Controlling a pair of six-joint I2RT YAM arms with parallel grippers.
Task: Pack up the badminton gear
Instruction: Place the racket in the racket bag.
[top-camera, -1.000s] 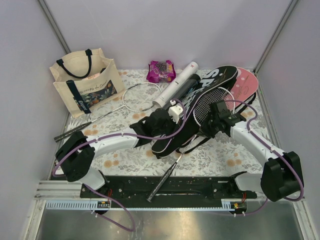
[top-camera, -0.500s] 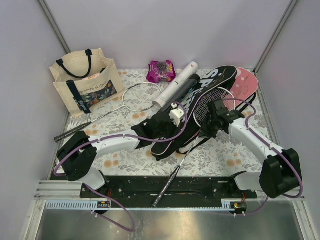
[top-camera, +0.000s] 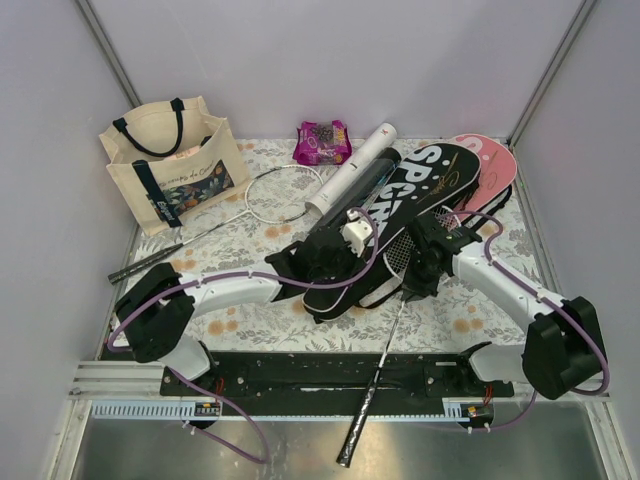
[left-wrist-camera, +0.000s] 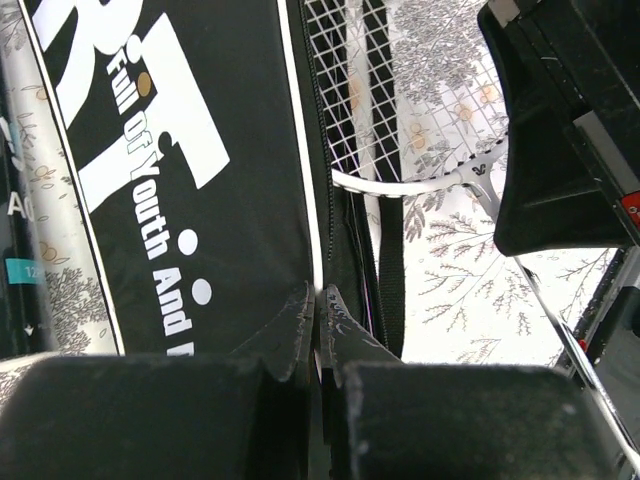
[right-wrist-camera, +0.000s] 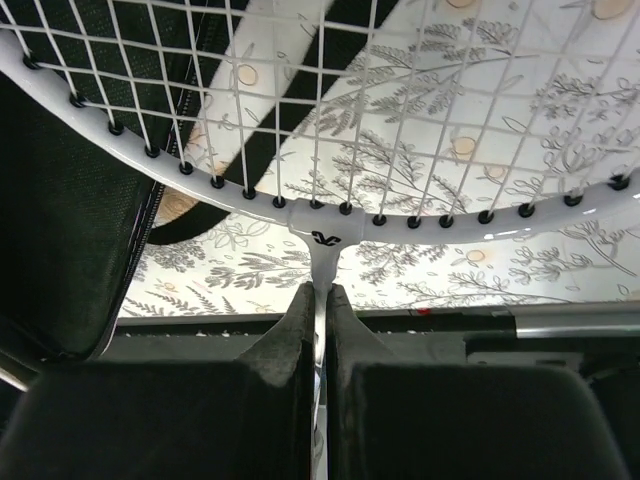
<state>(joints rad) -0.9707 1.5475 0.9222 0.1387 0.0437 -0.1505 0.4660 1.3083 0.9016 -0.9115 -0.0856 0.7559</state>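
My left gripper (left-wrist-camera: 316, 300) pinches the edge of the black SPORT cover (left-wrist-camera: 200, 170). My right gripper (right-wrist-camera: 318, 296) clamps the racket (right-wrist-camera: 320, 222) by its throat, head at the cover's opening. Next, I reckon: feed the head straight in, level.

A robotics lab booth — blank pale wall panels (top-camera: 330, 60), metal corner struts (top-camera: 108, 52), arms (top-camera: 225, 290) bolted to a black baseplate (top-camera: 270, 368).

Racket (top-camera: 385, 350) head drawn back toward the front, handle swung nearer
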